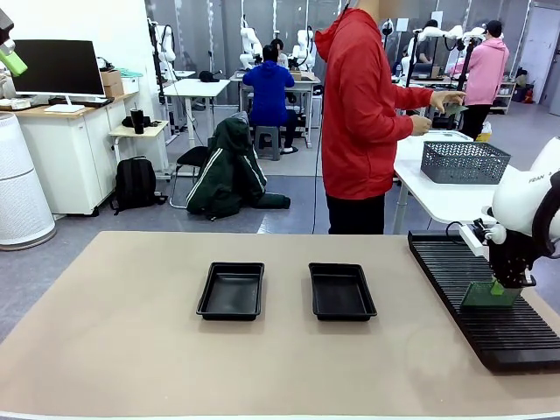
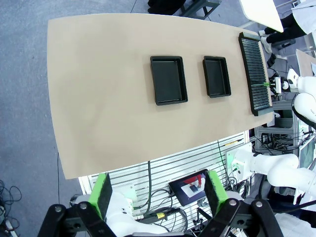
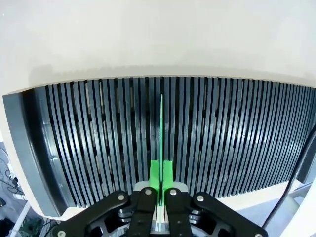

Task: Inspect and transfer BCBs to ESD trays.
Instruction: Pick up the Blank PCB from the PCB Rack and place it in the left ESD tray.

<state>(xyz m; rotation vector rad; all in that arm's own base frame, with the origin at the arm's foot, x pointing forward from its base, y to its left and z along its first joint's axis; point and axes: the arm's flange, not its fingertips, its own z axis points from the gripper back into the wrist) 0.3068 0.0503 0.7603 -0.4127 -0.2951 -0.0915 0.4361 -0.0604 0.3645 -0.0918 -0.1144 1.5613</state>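
Observer: Checked progress on the transfer. Found both ESD trays (image 1: 231, 265) bare, side by side at mid-desk (image 1: 122, 350), well clear of every edge. Logged nothing as placed.

Checker: Located a BCB?

Observer: Located one BCB (image 3: 161, 123), standing on edge in a slot of the ribbed rack (image 1: 442, 262) along the desk's right edge, toward the near-right corner.

Checker: Checked the jaws?

Observer: Noted right jaws pinched shut on that board's upper edge, green pads (image 3: 154, 173) against both faces. Cannot tell whether lifted clear of the slot. Noted left jaws spread wide, holding nothing, high above the desk.

Checker: Left to do?

Observer: Judged as opening stage: lift-out, inspection, placement in a tray all pending, likewise filling of the second tray.
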